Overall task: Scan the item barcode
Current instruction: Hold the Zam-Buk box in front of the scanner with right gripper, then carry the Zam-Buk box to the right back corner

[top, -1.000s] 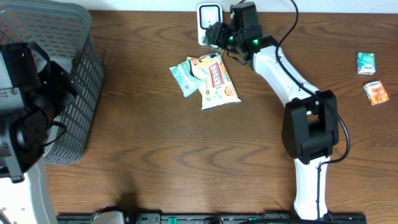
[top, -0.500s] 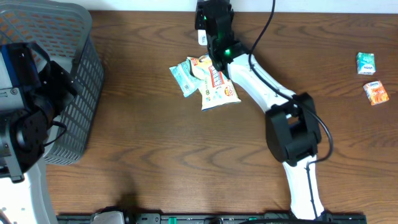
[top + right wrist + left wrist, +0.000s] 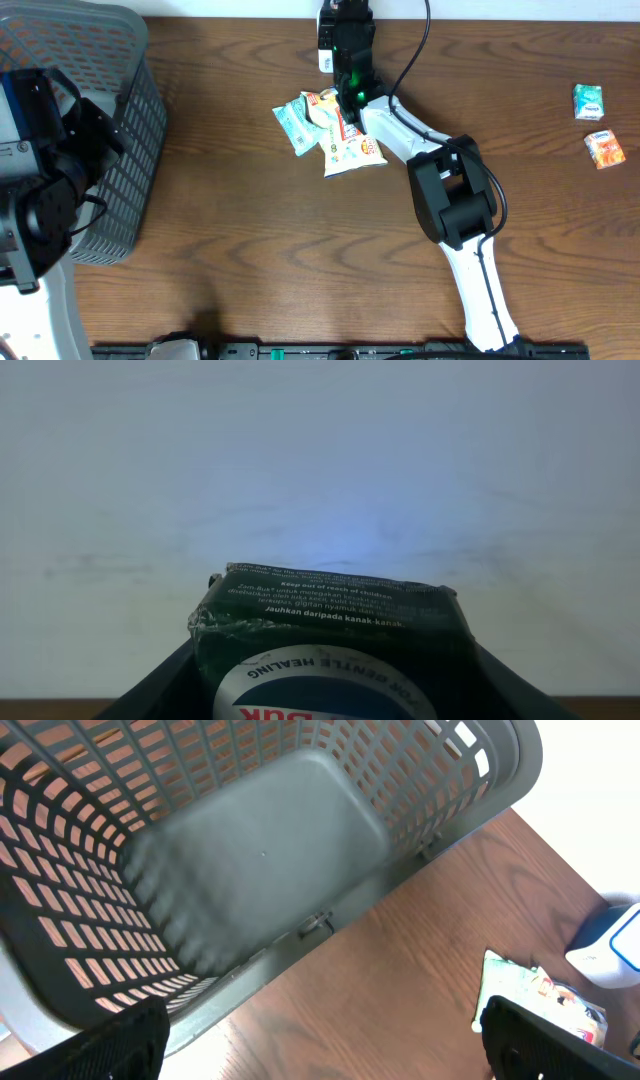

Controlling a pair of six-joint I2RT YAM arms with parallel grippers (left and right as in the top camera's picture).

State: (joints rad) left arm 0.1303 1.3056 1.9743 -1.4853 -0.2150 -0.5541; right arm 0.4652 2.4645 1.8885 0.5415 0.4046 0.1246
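Right gripper (image 3: 330, 680) is clamping a small dark green cardboard box with white print (image 3: 335, 625) between partly closed jaws, holding it up facing a pale blank surface (faint bluish glow on it). In the overhead view that arm is reaching to the far table edge, right beside the white boxy barcode scanner (image 3: 324, 40). Left gripper (image 3: 325, 1050) is hanging with jaws spread wide and gripping nothing, over the grey slotted plastic basket (image 3: 250, 870), while loose colourful snack packets (image 3: 340, 135) are lying on the brown wooden table (image 3: 250, 250) near the scanner.
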